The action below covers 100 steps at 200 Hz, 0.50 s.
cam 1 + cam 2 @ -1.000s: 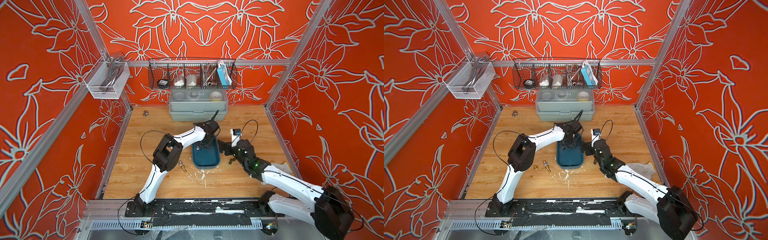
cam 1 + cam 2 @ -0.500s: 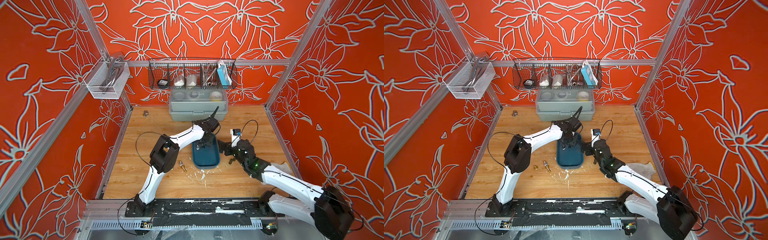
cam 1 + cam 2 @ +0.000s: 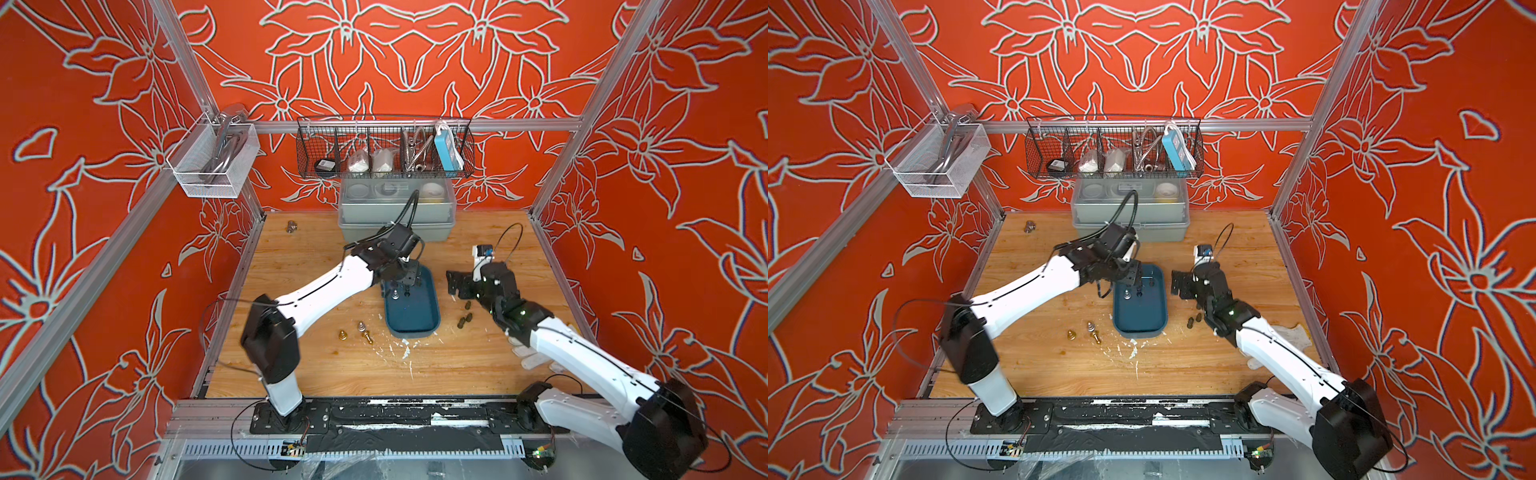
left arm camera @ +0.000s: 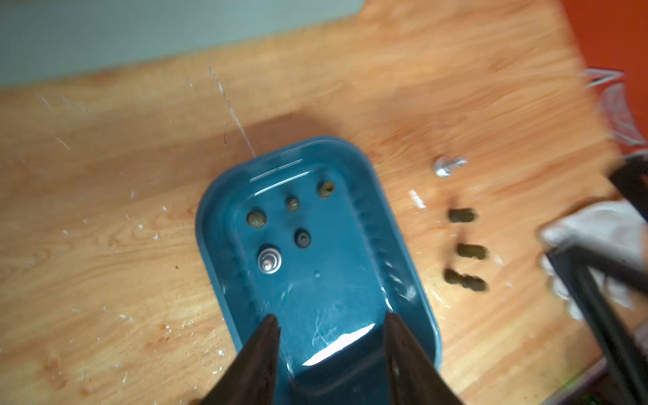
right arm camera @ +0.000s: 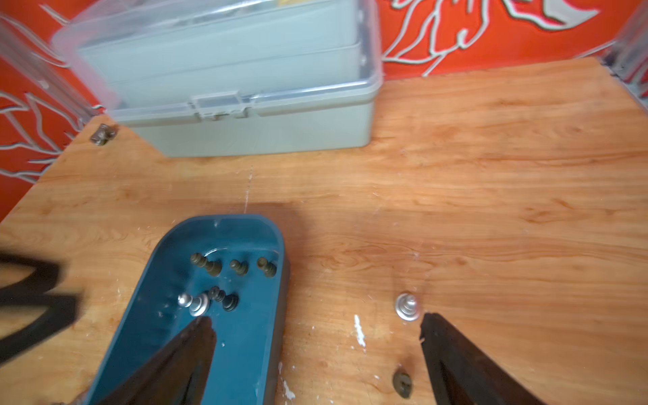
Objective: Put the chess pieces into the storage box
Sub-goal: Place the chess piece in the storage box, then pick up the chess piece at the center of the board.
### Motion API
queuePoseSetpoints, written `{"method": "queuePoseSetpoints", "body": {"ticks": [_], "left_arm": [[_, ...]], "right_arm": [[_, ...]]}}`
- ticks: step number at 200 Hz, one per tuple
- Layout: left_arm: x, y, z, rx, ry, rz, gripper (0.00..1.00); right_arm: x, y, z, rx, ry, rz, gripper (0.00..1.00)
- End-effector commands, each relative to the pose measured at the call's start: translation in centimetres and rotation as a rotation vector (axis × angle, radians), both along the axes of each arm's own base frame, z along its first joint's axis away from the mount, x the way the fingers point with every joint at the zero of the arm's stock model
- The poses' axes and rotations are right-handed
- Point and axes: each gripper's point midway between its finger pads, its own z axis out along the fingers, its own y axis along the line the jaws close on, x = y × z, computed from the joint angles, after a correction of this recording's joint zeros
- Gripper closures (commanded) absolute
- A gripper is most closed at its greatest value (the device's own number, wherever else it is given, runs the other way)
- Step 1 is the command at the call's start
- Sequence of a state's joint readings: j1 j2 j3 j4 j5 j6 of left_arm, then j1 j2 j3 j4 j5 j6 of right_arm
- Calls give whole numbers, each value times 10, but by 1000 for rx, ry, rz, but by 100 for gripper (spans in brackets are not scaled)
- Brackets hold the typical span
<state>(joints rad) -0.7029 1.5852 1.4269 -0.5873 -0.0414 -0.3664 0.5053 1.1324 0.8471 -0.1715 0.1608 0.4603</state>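
Chess pieces are standing five together at the far end of the storage box, which is lying mid-table on the wooden table: one silver, one black and three brownish. More are waiting outside it, with gold pieces on the wood to its left and dark pieces to its right. Blur is smearing those dark pieces in the left wrist view, so whether they are standing or lying cannot be told there. In both top views the left gripper is covering part of the box's far end, making the pieces inside hard to pick out. The right wrist view is cutting off the box's near end behind a finger, and it is showing a lone silver piece upright just beside the other fingertip. The left arm is reaching diagonally from the front rail, elbow raised and wrist bending down over the box, its jaws standing apart and holding nothing. The right arm is stretching low from the front right corner, with the right gripper hanging wide open and empty beside the box's right wall
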Motion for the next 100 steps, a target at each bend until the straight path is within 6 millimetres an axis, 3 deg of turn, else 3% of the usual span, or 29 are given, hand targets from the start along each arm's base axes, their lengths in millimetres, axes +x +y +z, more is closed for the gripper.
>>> {"method": "queuePoseSetpoints", "body": {"ticks": [1,26,45,74,94,100], "left_arm": [[-18,-3,15,-122,-122,-81,44],[-47,10,8,-200,-157,-129,41],[-69,21,-1,-233,-149,-153,41],[-103,33,-15,-253,-134,-225,41],[-114,45,-36,-202,-96,-226,41],[-118,49,-30,-207,-116,-227,40]], "right_arm": [[-8,-26,-19,-58,245,-70,6],[2,-49,-39,-76,386,-143,10],[3,-55,-55,-113,484,-146,17],[-17,-58,-81,-186,637,-111,27],[-31,-62,-98,-232,696,-91,33],[-35,-60,-102,-239,710,-81,34]]}}
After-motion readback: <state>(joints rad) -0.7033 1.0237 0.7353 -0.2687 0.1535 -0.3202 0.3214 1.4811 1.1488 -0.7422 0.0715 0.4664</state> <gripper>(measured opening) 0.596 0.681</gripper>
